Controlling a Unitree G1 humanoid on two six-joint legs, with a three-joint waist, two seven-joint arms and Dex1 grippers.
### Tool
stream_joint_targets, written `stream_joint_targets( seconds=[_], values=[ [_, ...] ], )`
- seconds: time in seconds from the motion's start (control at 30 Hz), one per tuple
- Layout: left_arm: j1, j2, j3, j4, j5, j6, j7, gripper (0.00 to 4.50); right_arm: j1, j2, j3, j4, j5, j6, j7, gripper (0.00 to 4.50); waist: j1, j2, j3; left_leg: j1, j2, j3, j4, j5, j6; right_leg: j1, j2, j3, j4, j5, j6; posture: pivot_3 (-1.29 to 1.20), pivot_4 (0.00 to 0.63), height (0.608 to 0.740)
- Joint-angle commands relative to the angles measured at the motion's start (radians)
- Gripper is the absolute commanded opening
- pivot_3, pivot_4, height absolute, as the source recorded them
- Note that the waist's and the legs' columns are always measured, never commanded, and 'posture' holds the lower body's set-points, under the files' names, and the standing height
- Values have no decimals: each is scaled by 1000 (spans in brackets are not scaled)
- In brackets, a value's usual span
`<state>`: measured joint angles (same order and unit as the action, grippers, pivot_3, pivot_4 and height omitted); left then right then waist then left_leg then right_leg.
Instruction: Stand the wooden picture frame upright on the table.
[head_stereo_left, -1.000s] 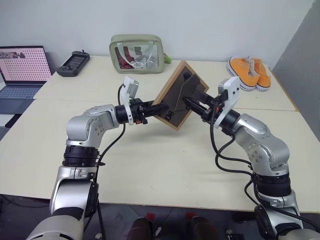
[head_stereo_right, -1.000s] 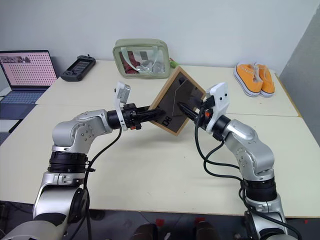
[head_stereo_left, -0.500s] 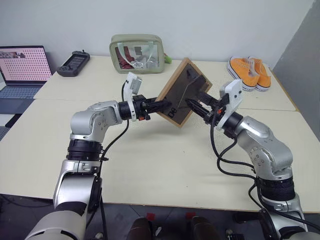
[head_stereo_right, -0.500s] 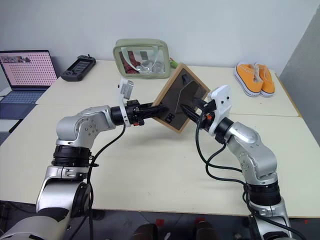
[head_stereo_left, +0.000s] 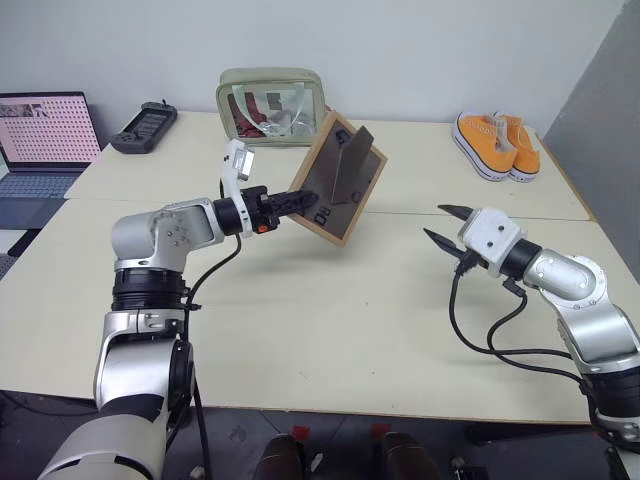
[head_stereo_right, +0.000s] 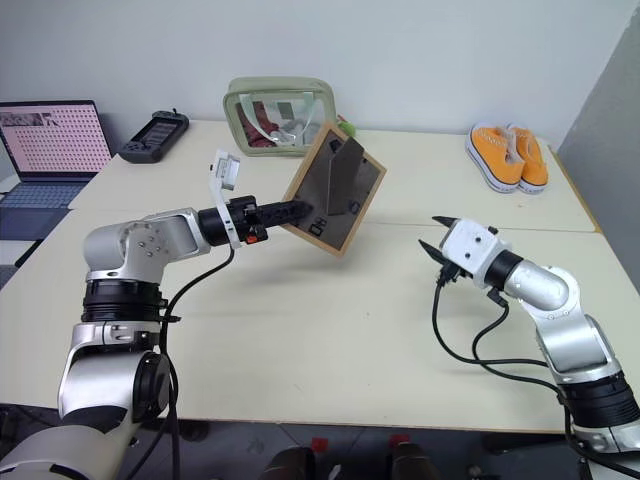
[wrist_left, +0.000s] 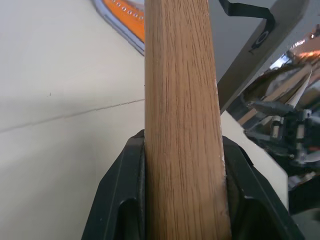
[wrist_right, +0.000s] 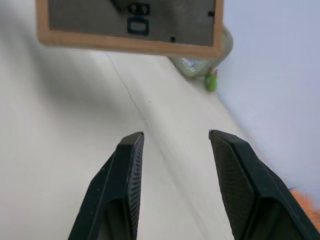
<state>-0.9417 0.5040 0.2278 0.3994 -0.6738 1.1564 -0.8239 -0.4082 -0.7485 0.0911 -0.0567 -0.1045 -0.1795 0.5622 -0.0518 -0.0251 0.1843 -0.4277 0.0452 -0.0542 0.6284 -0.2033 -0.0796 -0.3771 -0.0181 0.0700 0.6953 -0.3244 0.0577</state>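
- Wooden picture frame (head_stereo_left: 335, 180): light oak border with visible grain, dark grey-brown back panel and stand.
- Surface (head_stereo_left: 330, 310): pale cream, plain, one thin seam line.
- Sneakers (head_stereo_left: 498, 145): bright orange, white soles.
- Pouch (head_stereo_left: 268, 105): translucent sage green.
- Laptop (head_stereo_left: 45, 135) screen: pink, dotted grid.
- Controller (head_stereo_left: 143, 127): black.
- Left tool (wrist_left: 182, 200) and right tool (wrist_right: 177, 175): black fingers, white housings.

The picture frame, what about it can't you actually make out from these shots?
- Front picture: the wooden picture frame shows its back panel in both eye views.
- Grip on the far face: in the left wrist view the wood edge hides where the left hand presses.
- Lower corner and table: the eye views don't settle touching or apart.
- Markings on the back, right wrist view: some out of view.
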Motion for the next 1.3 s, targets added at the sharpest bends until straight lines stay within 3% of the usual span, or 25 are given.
stream_joint_targets(
  seconds=[0.03, 0.13, 0.2, 0.33, 0.5, 0.7, 0.77, 0.93, 1.3],
  values=[
    [-56, -37, 173, -30, -130, 258, 127, 1291, -19, 1, 51, 114, -172, -282, -108, 2169, -2, 0, 0, 0, 0, 0, 0, 0, 0, 0, 0, 0, 0, 0, 0, 0, 150, 740],
    [-18, -86, 267, -87, -186, 440, 224, 1291, -35, 10, 93, 194, -294, -440, -198, 2169, -4, 0, 0, 0, 0, 0, 1, 0, 0, 0, 0, 0, 1, 0, 0, 0, 150, 740],
    [70, -77, 237, -139, -354, 458, 304, 1291, -49, 26, 117, 244, -368, -517, -271, 2169, -5, 0, 0, 0, 0, 0, 1, 0, -1, 0, 0, 0, 1, 0, 0, 0, 150, 740],
    [203, -46, 199, -198, -666, 458, 491, 1291, -97, 73, 135, 357, -453, -593, -395, 2169, -10, 0, 0, 3, 2, 1, 1, 2, -4, 1, -1, 2, 2, 0, 0, 0, 150, 740],
    [237, -37, 213, -179, -911, 447, 740, 1291, -150, 89, 143, 443, -553, -653, -530, 2169, 4, -1, 0, 3, 1, 0, 1, 2, -4, 3, -1, 1, 3, 0, 0, 0, 150, 740],
    [295, 37, 87, -214, -1252, 261, 992, 1291, -173, 103, 156, 495, -590, -675, -611, 2169, 19, -1, 0, 3, 0, -1, 1, 4, -6, 3, -2, 1, 3, 0, 0, 0, 150, 740],
    [309, 49, 60, -232, -1294, 223, 1021, 1291, -178, 106, 157, 501, -596, -676, -629, 2169, 20, -1, 0, 3, 0, 0, 2, 4, -6, 3, -2, 1, 3, 0, 0, 0, 150, 740],
    [324, 41, 27, -263, -1298, 189, 1017, 1291, -200, 117, 168, 484, -669, -655, -704, 3099, 20, -1, 0, 3, 0, 0, 2, 4, -6, 3, -2, 1, 3, 0, 0, 0, 150, 740],
    [313, 41, -18, -256, -1298, 190, 988, 1291, -231, 148, 213, 496, -738, -646, -775, 3099, 20, -1, 0, 4, -1, 0, 2, 4, -7, 3, -2, 1, 3, 0, 0, 0, 150, 740]
  ],
)
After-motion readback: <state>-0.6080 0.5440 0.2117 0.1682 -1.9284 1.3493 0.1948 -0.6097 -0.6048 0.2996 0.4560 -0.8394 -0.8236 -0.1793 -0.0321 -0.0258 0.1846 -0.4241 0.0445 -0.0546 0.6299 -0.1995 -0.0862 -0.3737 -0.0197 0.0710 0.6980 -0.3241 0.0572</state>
